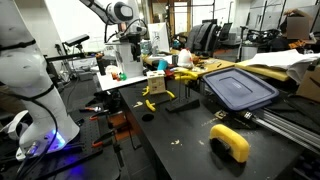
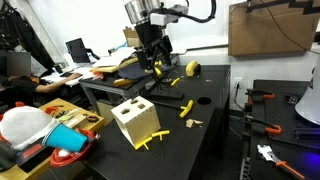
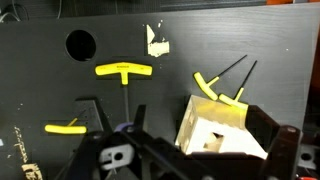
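Observation:
My gripper (image 2: pixel 151 60) hangs above the black table, open and empty; it also shows in an exterior view (image 1: pixel 130 45). In the wrist view the dark jaws (image 3: pixel 190 135) frame a pale wooden block (image 3: pixel 215 125) lying below them, not touched. The block (image 2: pixel 135 122) stands near the table's edge in both exterior views (image 1: pixel 155 83). A yellow-handled hex key (image 3: pixel 215 88) leans against it. Two more yellow T-handle keys (image 3: pixel 123 71) (image 3: pixel 65 128) lie flat on the table nearby.
A round hole (image 3: pixel 80 43) and a white scrap (image 3: pixel 157 42) mark the tabletop. A grey-blue bin lid (image 1: pixel 238 88) and a yellow object (image 1: pixel 228 140) lie further along. A blue cup (image 2: pixel 68 158) and clutter sit on a side bench. A person (image 2: pixel 20 85) sits at a desk.

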`<state>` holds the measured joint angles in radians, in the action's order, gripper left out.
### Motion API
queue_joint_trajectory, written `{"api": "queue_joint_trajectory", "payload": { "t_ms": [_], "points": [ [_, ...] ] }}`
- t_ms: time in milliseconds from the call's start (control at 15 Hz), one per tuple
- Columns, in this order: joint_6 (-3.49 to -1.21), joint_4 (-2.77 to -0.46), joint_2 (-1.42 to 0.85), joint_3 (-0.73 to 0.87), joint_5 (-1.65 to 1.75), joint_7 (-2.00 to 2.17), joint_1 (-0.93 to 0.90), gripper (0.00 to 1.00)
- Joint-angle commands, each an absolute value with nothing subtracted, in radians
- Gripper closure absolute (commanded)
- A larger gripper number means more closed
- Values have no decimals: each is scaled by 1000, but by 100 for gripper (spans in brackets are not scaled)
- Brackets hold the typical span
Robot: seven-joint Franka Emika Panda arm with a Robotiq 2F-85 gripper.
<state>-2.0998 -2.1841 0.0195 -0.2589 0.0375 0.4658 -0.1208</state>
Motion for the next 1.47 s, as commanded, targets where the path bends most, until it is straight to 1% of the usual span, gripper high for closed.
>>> {"api": "queue_joint_trajectory", "payload": {
  "t_ms": [0, 600, 867, 1133, 1400],
  "points": [
    [-2174, -2167, -40, -239, 29, 421, -157, 0],
    [-2348, -2168, -159, -213, 90, 443, -207, 0],
    [-2423, -2158, -227, -203, 69, 416, -218, 0],
    [-2420, -2115, -292, -197, 26, 378, -222, 0],
    [-2354, -2029, -353, -224, -125, 252, -199, 0]
  ]
}}
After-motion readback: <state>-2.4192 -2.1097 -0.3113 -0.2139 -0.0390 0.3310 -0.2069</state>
